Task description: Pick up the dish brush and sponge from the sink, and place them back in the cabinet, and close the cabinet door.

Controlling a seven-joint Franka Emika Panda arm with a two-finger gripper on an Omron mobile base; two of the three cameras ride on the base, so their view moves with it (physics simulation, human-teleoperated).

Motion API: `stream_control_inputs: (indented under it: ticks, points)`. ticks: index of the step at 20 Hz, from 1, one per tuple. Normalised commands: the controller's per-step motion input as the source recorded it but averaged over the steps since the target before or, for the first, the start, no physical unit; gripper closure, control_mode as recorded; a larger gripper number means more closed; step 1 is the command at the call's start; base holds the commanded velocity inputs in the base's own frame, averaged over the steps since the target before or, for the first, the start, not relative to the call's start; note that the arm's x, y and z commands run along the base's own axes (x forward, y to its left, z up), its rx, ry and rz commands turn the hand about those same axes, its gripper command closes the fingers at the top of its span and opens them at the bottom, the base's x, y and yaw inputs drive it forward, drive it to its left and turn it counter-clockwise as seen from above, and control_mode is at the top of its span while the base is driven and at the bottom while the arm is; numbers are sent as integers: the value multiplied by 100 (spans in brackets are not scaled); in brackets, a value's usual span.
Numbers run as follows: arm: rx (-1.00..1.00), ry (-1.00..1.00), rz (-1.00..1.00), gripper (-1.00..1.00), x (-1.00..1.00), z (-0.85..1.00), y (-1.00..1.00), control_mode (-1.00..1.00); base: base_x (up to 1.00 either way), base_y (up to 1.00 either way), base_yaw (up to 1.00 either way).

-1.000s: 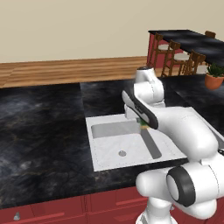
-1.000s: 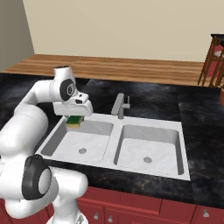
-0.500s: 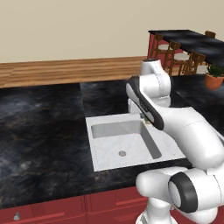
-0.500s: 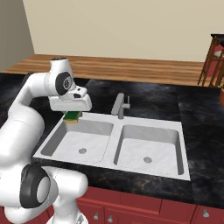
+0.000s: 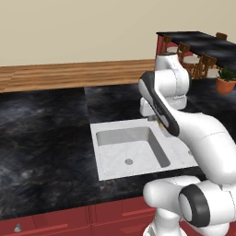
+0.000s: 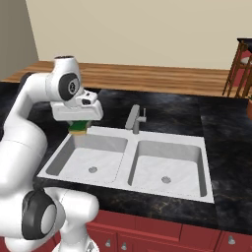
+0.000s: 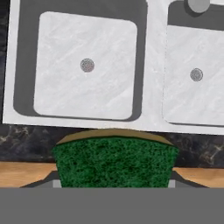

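- Here, the black stone counter (image 6: 172, 110) runs wide around everything, with a wood floor beyond its far edge.
- Set into it is the white double sink (image 6: 129, 162); both basins look bare in the hand view, a drain in each, and the grey faucet (image 6: 135, 118) stands at the far rim between them.
- My white arm (image 6: 29, 113) rises on the left of the right base view and bends high over the near side of the left basin.
- My gripper (image 6: 78, 125) hangs high above the near edge of that basin, clamped on the sponge (image 7: 114, 162); the green block with its yellowish edge sits between my fingers, seen from above with the sink below it.
- The brush I cannot find in the sink, and the cabinet is out of sight from here.
- I judge this to be the carrying step for the sponge: it is out of the sink and not yet put away.
- Next I need to keep my hold firm, swing toward the cabinet, and bring the sponge level with its shelf before letting go.
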Motion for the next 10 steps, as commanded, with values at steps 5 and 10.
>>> stream_control_inputs:
  ticks: [5,10]
  points:
    - [0,0,5,100,-42,20,-3,-100,0,0,0]
    - [0,0,6,100,-35,13,-1,-100,0,0,0]
